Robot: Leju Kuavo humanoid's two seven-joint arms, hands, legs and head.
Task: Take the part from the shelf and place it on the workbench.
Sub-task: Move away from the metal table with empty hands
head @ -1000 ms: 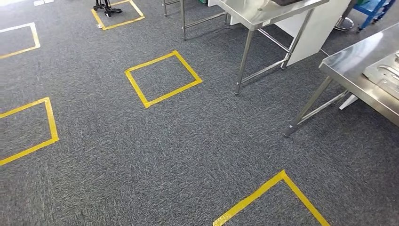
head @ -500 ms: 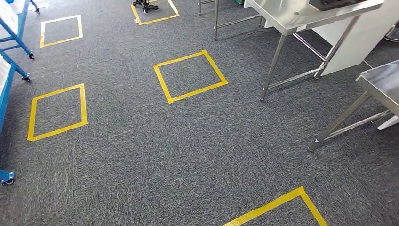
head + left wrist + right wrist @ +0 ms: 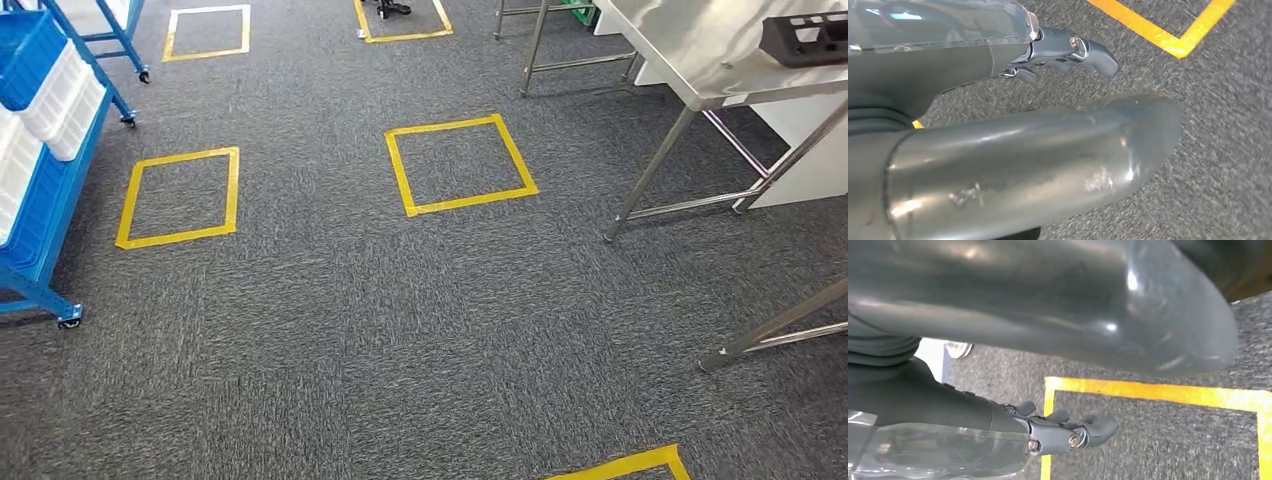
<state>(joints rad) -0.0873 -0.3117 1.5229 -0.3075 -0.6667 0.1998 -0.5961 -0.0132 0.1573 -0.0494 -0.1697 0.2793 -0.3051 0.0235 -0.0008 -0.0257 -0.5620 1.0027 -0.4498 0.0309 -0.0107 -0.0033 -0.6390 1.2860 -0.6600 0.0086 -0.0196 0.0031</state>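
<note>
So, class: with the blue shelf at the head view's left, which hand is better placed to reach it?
Probably the left hand: the blue shelf stands on the robot's left side. Both it and the right hand hang empty over carpet, so neither is committed yet.

The left hand (image 3: 1048,115) is seen close behind its thick, glossy grey thumb (image 3: 1038,165), with darker metal fingers (image 3: 1083,47) extended beyond it and nothing held between them. Below the hand, dark grey speckled carpet (image 3: 1218,150) is seen, marked by a corner of yellow floor tape (image 3: 1168,35).
</note>
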